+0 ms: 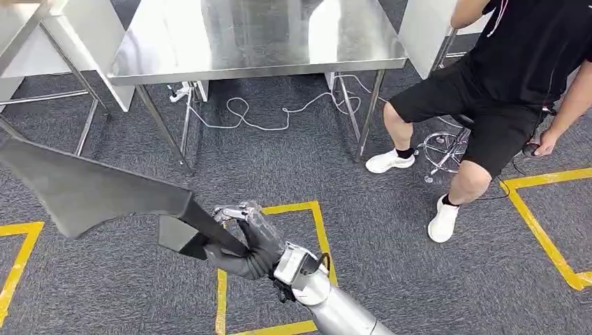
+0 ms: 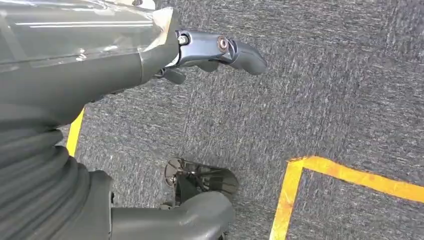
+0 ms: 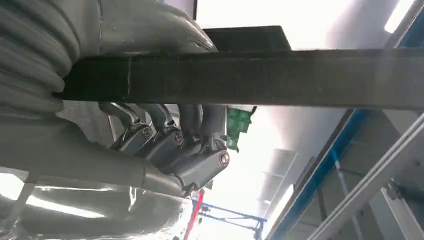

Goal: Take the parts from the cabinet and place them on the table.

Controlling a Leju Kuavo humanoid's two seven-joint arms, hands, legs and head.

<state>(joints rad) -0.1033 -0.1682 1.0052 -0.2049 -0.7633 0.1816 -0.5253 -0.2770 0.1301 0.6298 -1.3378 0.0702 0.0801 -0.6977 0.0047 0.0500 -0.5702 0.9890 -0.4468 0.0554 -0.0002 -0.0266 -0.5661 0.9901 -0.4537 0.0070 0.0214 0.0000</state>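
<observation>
Right hand (image 1: pixel 255 244) grips a dark, flat angular part (image 1: pixel 91 188), held in the air above grey carpet with yellow floor tape (image 1: pixel 317 216). Left hand (image 2: pixel 100 55) hangs over the carpet, fingers (image 2: pixel 235 50) extended, holding nothing. A steel worktop (image 1: pixel 258 38) stands ahead; a seated person (image 1: pixel 489 91) is beside it.

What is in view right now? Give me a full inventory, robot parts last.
part: one, dark grey, flat and long, held above the floor in front of the robot.
table: one, shiny steel, ahead across the carpet.
white panels: two, flanking the table.
cable: one, white, on the carpet under the table.
floor tape: yellow lines on grey carpet.
person: one, black clothes, white shoes, seated on a stool at right.
right hand: grey, fingers wrapped around the part.
left hand: grey, hanging over the carpet, holding nothing.
</observation>
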